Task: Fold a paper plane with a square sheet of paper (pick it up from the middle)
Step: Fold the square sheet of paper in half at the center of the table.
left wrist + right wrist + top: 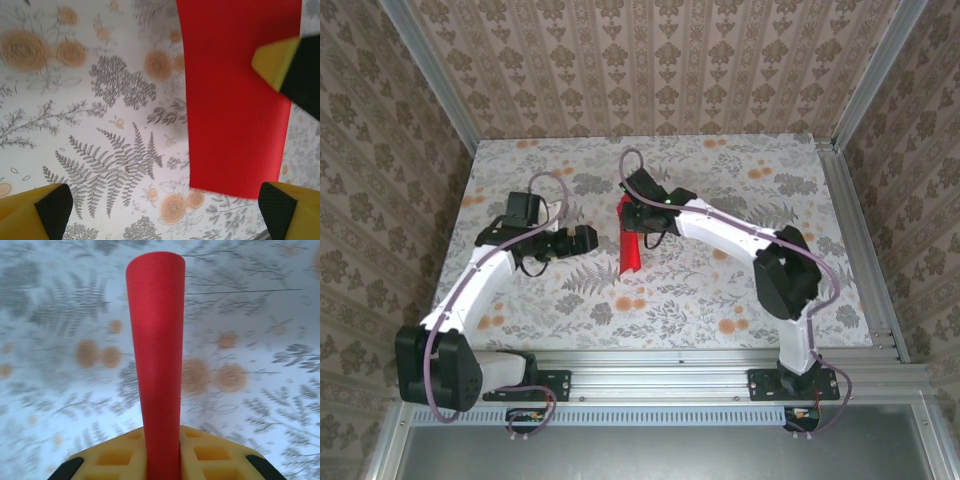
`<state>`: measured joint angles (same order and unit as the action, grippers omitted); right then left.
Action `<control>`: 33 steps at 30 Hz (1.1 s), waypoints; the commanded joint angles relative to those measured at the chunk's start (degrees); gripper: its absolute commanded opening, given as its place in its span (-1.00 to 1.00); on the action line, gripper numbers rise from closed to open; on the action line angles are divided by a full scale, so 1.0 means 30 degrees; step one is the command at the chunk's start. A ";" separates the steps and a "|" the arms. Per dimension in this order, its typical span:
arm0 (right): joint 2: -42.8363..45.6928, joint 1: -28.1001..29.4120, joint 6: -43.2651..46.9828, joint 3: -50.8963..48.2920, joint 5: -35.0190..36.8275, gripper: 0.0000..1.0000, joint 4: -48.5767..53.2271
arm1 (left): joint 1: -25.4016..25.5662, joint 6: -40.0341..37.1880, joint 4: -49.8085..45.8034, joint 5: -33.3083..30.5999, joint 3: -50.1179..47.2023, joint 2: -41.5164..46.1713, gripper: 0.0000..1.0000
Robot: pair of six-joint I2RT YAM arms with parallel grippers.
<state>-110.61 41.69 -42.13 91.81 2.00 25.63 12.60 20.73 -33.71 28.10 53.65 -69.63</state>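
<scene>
On the left, the left tool (582,238) hangs with its jaws wide and empty just beside the sheet of paper (631,250), probably waiting to help with a crease. Further right, the right tool (636,218) pinches one end of the sheet, so it droops in a curl toward the desk (740,180).

Beige damask-papered walls (660,60) around a floral-print table (570,300), aluminium rails (670,362) at its edges
</scene>
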 commanded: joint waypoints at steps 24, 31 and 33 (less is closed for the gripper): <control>0.1609 -0.3868 -0.4028 -1.2568 -0.9297 -0.58 -1.2893 | 0.3502 0.4699 0.4794 0.2295 -0.0831 -0.2401 0.92; 0.0697 -0.4311 -0.3379 -1.2659 -0.9636 -0.53 -1.2546 | 0.4997 0.5430 0.6004 0.1084 -0.1223 -0.3821 0.88; 0.0658 -0.4293 -0.3416 -1.2802 -0.9435 -0.52 -1.2611 | 0.5167 0.5963 0.6863 0.1017 -0.1575 -0.3963 0.86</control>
<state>-107.79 28.88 -53.56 54.43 -25.34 -10.63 27.03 35.94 -17.15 32.73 50.35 -81.08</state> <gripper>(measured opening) 0.240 0.934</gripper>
